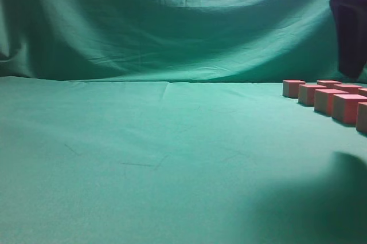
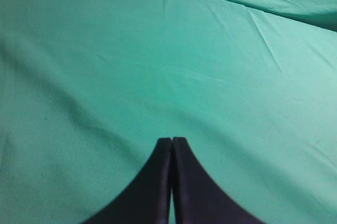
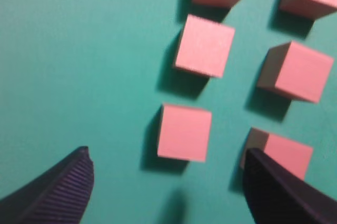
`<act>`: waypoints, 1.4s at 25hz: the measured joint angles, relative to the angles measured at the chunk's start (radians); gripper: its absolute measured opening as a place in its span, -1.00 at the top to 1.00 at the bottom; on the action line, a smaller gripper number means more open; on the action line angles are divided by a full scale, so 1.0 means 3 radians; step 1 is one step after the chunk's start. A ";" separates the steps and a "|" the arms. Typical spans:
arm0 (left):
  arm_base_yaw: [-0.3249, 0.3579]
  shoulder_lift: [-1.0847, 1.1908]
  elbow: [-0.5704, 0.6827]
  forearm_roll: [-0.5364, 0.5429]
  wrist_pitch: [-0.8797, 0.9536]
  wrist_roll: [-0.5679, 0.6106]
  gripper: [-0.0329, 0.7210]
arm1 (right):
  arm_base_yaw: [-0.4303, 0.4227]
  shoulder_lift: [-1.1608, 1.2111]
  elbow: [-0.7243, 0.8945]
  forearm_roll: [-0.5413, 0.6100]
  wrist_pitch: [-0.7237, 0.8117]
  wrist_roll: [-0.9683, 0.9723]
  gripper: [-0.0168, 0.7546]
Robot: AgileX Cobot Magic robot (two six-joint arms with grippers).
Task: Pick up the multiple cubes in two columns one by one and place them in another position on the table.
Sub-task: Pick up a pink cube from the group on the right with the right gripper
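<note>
right pincer [image 3: 166, 182] open, empty | above cubes [image 3: 184, 132] | left pincer [image 2: 172, 148] seemingly closed

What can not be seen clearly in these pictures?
- How many cubes there are: the exterior view's right edge cuts the rows, and the right wrist view's top and right edges crop others.
- The nearest right-column cube: partly hidden behind a finger of the right claw.
- The left claw: the left wrist view shows only its closed tips over bare table.
</note>
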 joint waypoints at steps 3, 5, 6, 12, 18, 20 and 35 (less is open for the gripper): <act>0.0000 0.0000 0.0000 0.0000 0.0000 0.0000 0.91 | 0.0000 0.0000 0.0000 -0.0077 -0.0118 0.0150 -0.42; 0.0000 0.0000 0.0000 0.0000 0.0000 0.0000 0.91 | 0.0000 0.0013 0.0000 -0.0116 -0.0169 0.0190 -0.42; 0.0000 0.0000 0.0000 0.0000 0.0000 0.0000 0.91 | 0.0000 0.0037 0.0000 -0.0122 -0.0183 0.0218 -0.42; 0.0000 0.0000 0.0000 0.0000 0.0000 0.0000 0.91 | 0.0000 0.0288 -0.0008 -0.0159 -0.0209 0.0318 -0.42; 0.0000 0.0000 0.0000 0.0000 0.0000 0.0000 0.91 | -0.0022 0.0541 -0.0028 -0.0295 -0.0315 0.0455 -0.42; 0.0000 0.0000 0.0000 0.0000 0.0000 0.0000 0.91 | -0.0043 0.0591 -0.0028 -0.0302 -0.0358 0.0469 -0.42; 0.0000 0.0000 0.0000 0.0000 0.0000 0.0000 0.91 | -0.0050 0.0749 -0.0187 -0.0316 -0.0165 0.0477 0.27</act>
